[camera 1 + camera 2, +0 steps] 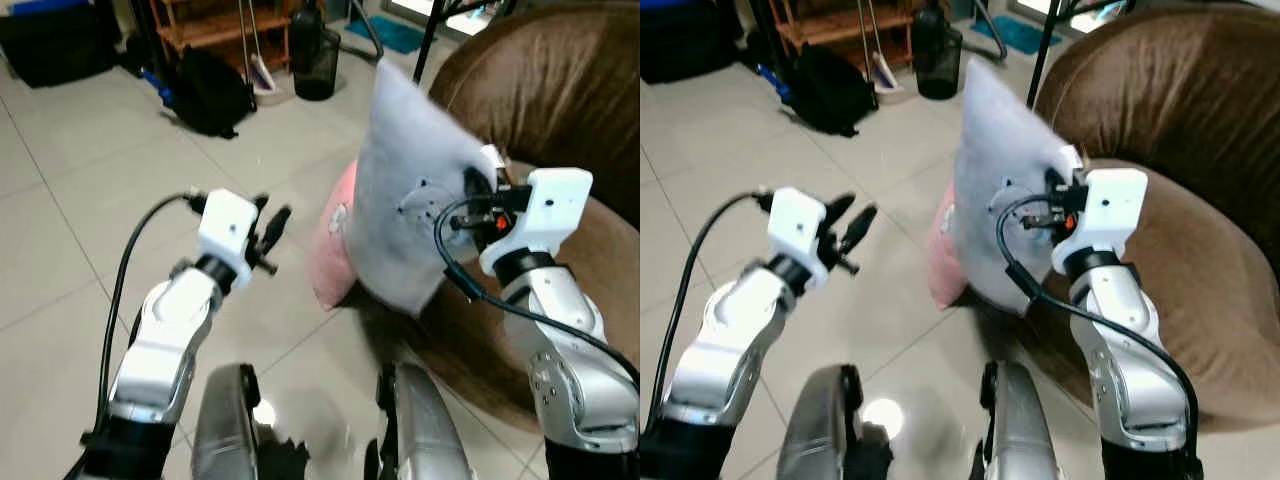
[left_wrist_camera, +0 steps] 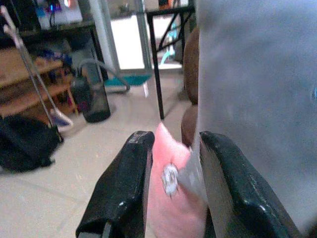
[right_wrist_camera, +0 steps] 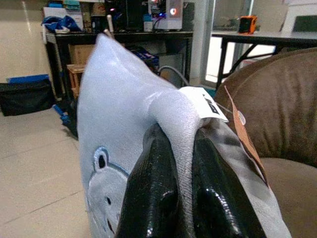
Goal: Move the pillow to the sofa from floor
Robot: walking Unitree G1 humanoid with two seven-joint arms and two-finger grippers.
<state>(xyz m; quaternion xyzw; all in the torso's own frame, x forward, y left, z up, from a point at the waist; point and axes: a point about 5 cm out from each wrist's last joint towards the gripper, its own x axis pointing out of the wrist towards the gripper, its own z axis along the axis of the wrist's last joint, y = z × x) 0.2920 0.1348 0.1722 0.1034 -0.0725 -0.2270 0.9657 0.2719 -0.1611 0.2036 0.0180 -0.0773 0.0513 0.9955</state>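
Note:
A pale grey-blue pillow with a stitched animal face hangs off the floor, pinched at its edge by my right gripper, which is shut on it; the pinched fold shows between the two black fingers. The pillow hangs beside the brown sofa, over the seat's front edge. A pink pillow leans on the floor against the sofa, behind the grey one. My left gripper hovers open to the left of both pillows, holding nothing; its fingers frame the pink pillow.
A black backpack lies on the tiled floor at the back, next to a wooden shelf and a dark bin. A black-legged table stands behind the sofa. Open tile lies to the left.

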